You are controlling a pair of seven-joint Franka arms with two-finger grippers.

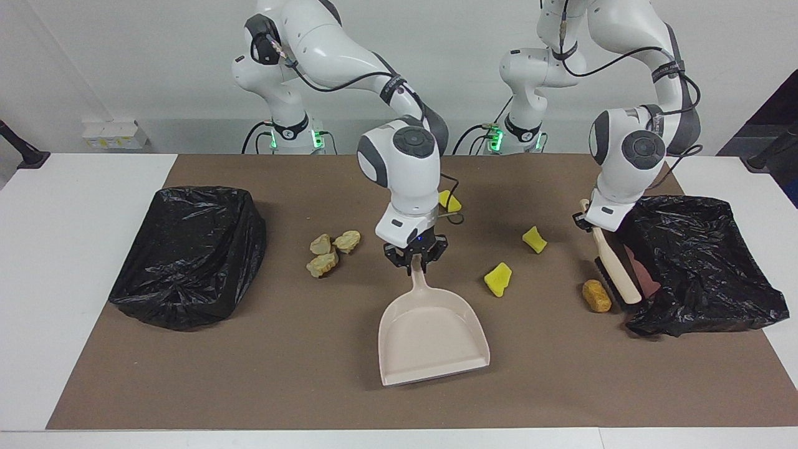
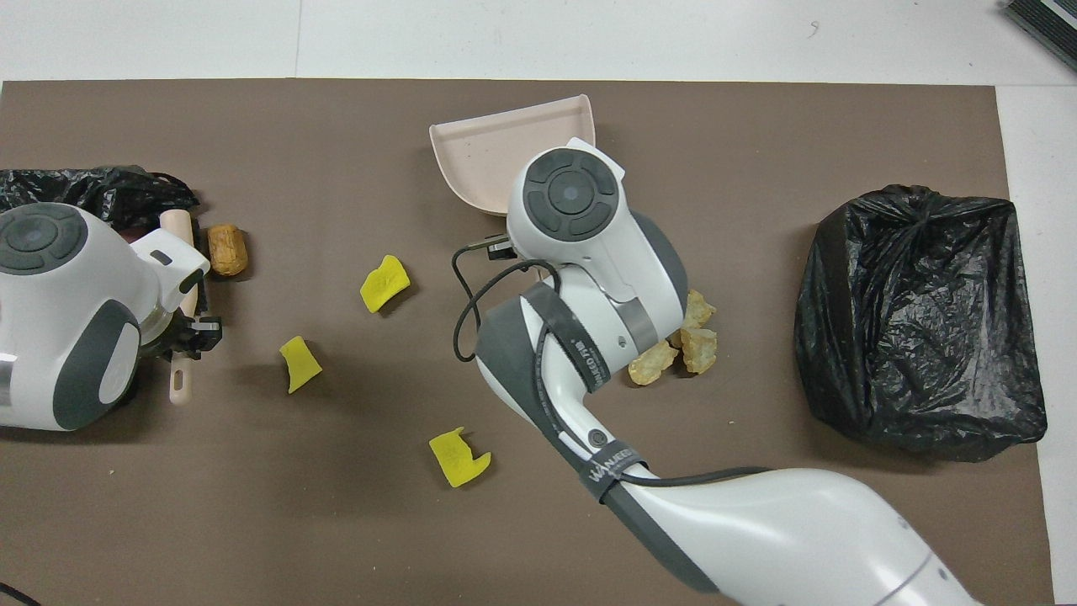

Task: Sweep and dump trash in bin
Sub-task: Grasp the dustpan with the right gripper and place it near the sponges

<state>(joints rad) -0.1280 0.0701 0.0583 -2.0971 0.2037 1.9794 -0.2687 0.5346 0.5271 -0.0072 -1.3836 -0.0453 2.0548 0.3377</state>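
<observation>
Facing view, left to right: three pale lumps (image 1: 330,251) mid-left; right claw (image 1: 414,260) clamped on dustpan (image 1: 432,337) handle, centre; yellow chunks (image 1: 499,278) and orange-brown lump (image 1: 596,295); left claw (image 1: 586,219) clamped on brush (image 1: 614,260), mid-right. Risk: tilted pan twisting in grip. Bristles partly hidden by the brush's own handle.
</observation>
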